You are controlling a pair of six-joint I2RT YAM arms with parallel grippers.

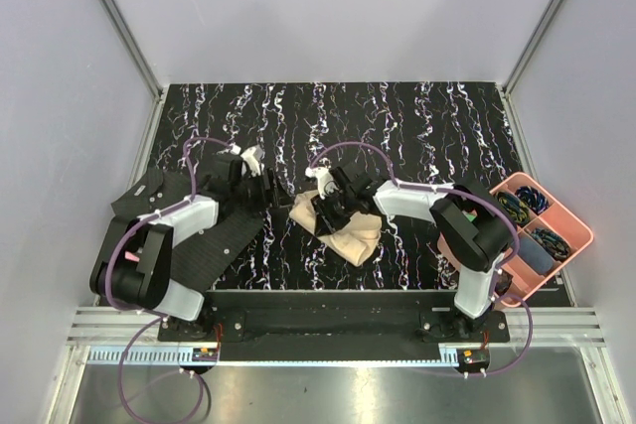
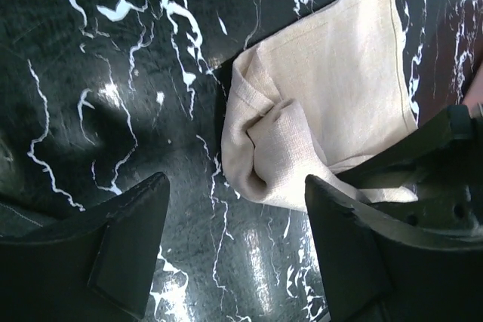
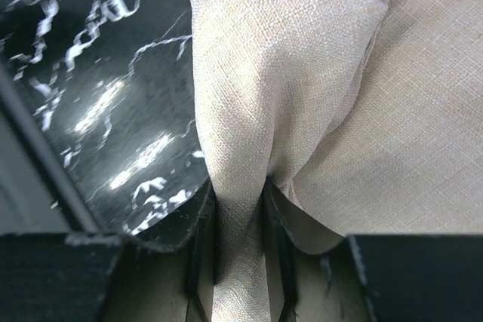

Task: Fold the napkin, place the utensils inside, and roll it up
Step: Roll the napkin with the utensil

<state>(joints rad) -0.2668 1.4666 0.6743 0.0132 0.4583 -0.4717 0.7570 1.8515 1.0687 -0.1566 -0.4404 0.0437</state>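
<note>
While right fingers (image 3: 202, 254) pinch a raised fold of the napkin (image 3: 362, 111), left fingers (image 2: 128, 254) are spread wide with nothing gripped. Only dark worktop (image 2: 113, 73) and a bit of napkin edge show between them.

Napkin: beige cloth, bunched and partly folded. It lies about mid-worktop between the left and right edges, closer to the near edge than the far one. Top view shows it just under the right fingers. Left wrist view shows a flat layer with a stitched hem, plus a rolled-over lump at the corner nearest the left fingers. Right wrist view shows the pinched fold pulled up into a narrow ridge between the two fingers, with the rest of the cloth slack behind it.

Left fingers sit just left of the napkin, tips close to its edge. Cannot tell if they touch the cloth.

Black mat (image 1: 224, 245) lies at the near left corner, under the left arm. Pink tray (image 1: 586, 235) sits at the right edge by the near corner, with small coloured bits in its compartments, well apart from the napkin.
</note>
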